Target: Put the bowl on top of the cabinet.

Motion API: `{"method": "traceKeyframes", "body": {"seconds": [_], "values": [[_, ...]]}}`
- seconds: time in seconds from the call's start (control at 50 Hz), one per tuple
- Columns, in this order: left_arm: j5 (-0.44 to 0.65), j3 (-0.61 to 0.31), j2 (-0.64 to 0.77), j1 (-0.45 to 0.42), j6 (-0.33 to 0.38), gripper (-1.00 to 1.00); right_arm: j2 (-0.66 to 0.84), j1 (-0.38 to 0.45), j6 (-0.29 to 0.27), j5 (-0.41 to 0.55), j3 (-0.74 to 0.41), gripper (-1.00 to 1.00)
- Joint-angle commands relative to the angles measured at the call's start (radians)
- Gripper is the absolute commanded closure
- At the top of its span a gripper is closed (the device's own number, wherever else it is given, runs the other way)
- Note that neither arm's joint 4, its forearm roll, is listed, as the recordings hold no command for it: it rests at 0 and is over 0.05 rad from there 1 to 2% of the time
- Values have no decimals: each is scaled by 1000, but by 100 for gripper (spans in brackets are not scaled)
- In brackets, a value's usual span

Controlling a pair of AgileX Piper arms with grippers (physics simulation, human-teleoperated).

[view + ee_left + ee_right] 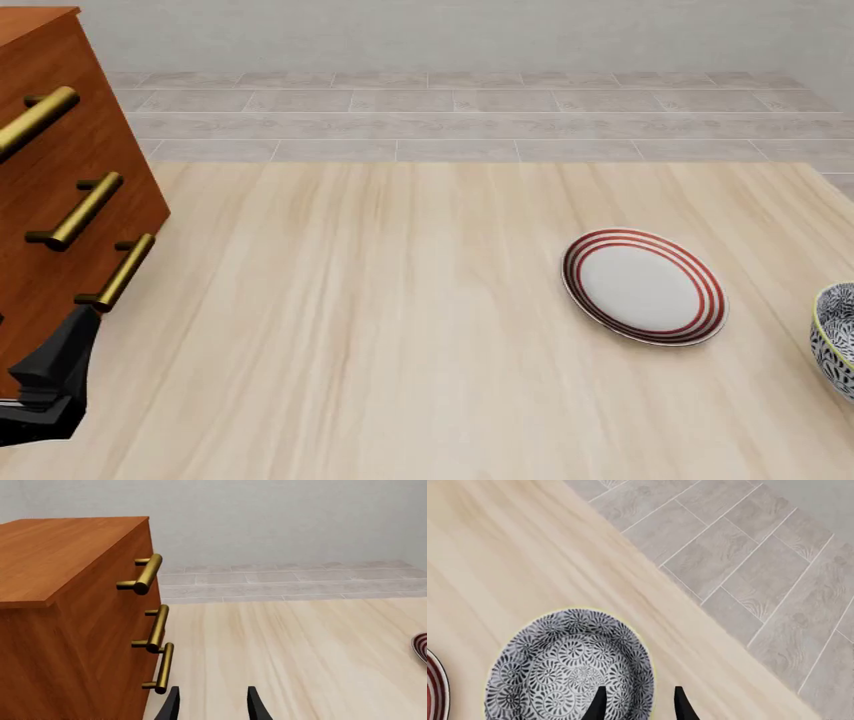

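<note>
The bowl (560, 665), patterned black and white inside with a pale rim, stands on the table right under my right gripper (639, 706). That gripper is open, one finger over the bowl's inside and the other outside its rim. In the front view only a slice of the bowl (837, 340) shows at the right edge, and the right gripper is out of sight there. The reddish-brown cabinet (60, 580) with brass handles stands at the far left (54, 150). My left gripper (212, 707) is open and holds nothing, low beside the cabinet's front.
A flat white plate with red rings (645, 287) lies on the table just left of the bowl. The table's right edge (694, 610) runs close past the bowl, with grey floor tiles beyond it. The left arm (54, 385) sits at the front left corner.
</note>
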Motion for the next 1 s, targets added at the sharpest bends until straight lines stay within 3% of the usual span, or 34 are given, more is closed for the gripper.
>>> {"method": "traceKeyframes", "body": {"seconds": [0.02, 1.0], "values": [[4, 0, -6, 1, -1, -100, 49, -6, -9, -40, 7, -100], [20, 0, -31, 6, -4, -100, 234, -26, -31, -190, 21, -100]]}}
